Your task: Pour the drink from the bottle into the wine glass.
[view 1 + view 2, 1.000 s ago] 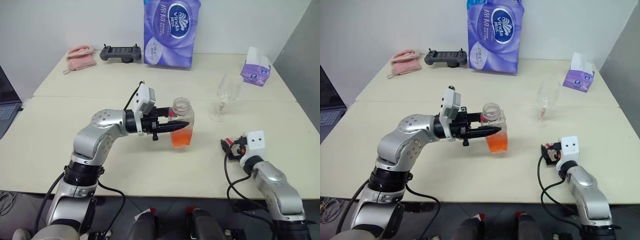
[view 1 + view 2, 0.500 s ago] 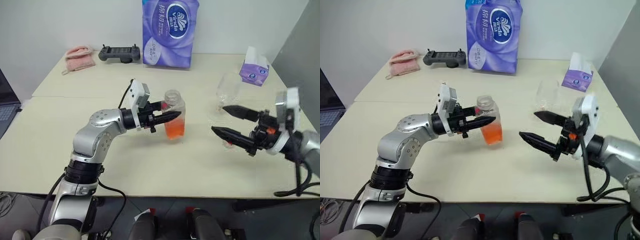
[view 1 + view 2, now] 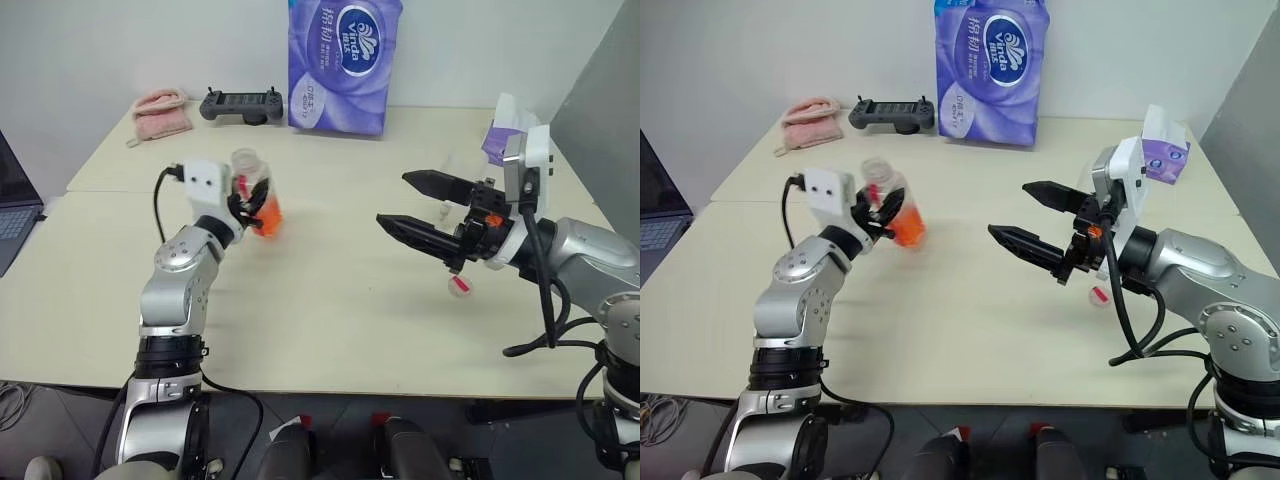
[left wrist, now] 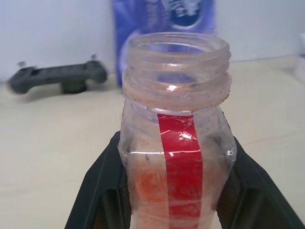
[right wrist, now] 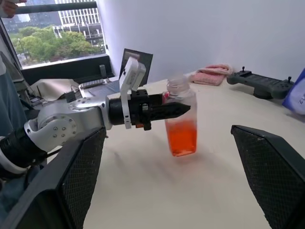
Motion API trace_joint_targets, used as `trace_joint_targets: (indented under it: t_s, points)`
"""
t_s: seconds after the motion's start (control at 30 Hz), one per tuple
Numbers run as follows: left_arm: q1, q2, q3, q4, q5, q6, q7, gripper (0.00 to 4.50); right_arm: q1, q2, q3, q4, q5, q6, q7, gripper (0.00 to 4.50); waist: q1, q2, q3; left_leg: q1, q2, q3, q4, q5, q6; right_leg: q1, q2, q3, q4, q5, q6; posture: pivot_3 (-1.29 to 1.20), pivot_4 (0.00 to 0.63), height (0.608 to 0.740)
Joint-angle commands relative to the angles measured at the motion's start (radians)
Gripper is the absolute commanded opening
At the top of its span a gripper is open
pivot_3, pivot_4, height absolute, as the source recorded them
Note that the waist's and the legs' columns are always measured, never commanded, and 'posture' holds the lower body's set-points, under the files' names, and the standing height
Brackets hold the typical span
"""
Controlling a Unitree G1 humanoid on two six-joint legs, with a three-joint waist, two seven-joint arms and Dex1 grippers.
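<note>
Beige table [image 3: 330, 300], left fingers [image 4: 102, 176] gripping bottle [image 3: 255, 195]

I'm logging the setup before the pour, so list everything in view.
bottle: one, clear, uncapped, held above the table's left side
drink: orange-red, in the bottle
wine glass: one, clear, faint behind the right gripper
small cap-like piece: one, pink-white and red, on the table under the right gripper
tissue pack: one, purple, far edge
tissue box: one, purple, far right
controller: one, dark grey, far left
cloth: one, pink, beside the controller
laptop: one, dark, left edge
table: beige
left gripper: shut on the bottle
right gripper: open
</note>
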Motion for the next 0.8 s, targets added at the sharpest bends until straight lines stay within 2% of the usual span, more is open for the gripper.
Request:
trace_joint_targets:
  t_s: [0.03,0.2,0.53,0.8]
  points:
    - [-0.019,-0.007,0.062,0.035,-0.015,-0.118,0.016,1.81,-0.034,0.019,0.006,0.01,-0.036,-0.041,0.015,4.48,0.003,0.0,0.0,0.0,0.0,0.0,0.0,0.0,0.0,0.0,0.0,0.0,0.0,0.0,0.0,0.0,0.15,0.74]
    - [-0.056,0.004,0.094,0.164,-0.029,-0.204,-0.017,1.81,-0.04,0.042,0.017,0.021,-0.059,-0.047,0.029,4.48,0.012,0.0,0.0,0.0,0.0,0.0,0.0,0.0,-0.001,0.0,0.0,0.0,0.0,0.0,0.0,0.0,0.15,0.74]
    - [-0.116,0.023,0.081,0.347,-0.007,-0.299,-0.07,1.81,-0.027,0.045,0.013,0.003,-0.101,-0.041,0.038,4.48,0.015,0.0,0.0,0.0,-0.001,0.0,0.0,0.0,0.0,0.0,0.0,-0.001,0.0,0.0,0.0,0.0,0.15,0.74]
    - [-0.112,0.016,0.071,0.381,-0.004,-0.311,-0.077,4.28,-0.01,0.04,0.004,-0.014,-0.125,-0.037,0.031,4.5,0.015,0.0,0.0,0.0,-0.001,0.0,0.0,0.0,0.0,0.0,0.0,-0.001,0.0,0.0,0.0,0.0,0.15,0.74]
